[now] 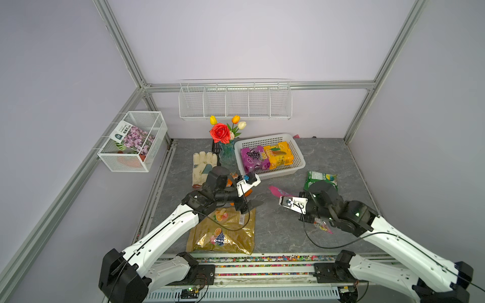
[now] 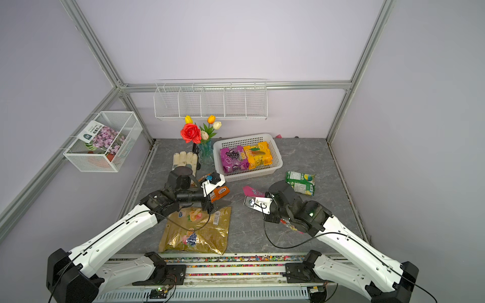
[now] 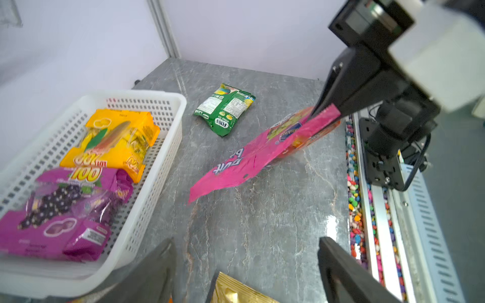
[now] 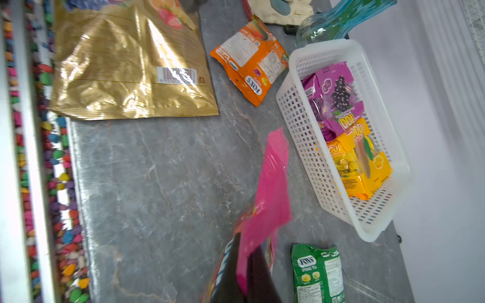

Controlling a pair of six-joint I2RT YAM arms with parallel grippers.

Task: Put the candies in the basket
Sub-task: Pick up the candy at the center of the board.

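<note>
Grey marbled tabletop point(image 1: 275, 223) fills the lower middle of both top views, and the white perforated plastic basket point(image 1: 280, 173) sits above centre. It already holds a purple grape-printed candy bag point(image 1: 254, 157) and a yellow-orange candy bag point(image 1: 280, 154).

The right gripper point(image 3: 324, 111) is clenched on one edge of the large magenta candy bag point(image 3: 249, 162). The bag hangs slanting at centre right of the left wrist view, its low corner close to the table.

The step looks like passing this bag to the left gripper. That thin pinch on glossy film could slip, so travel slowly. Let go only once the left gripper holds the bag.

The left gripper point(image 3: 246, 240) is spread wide and holds nothing, above the crinkled gold foil candy bag point(image 1: 225, 230). It should come to the magenta bag and close on its free end.

The small green candy bag point(image 1: 321, 179) and the small orange candy bag point(image 4: 249, 63) lie on the table.
</note>
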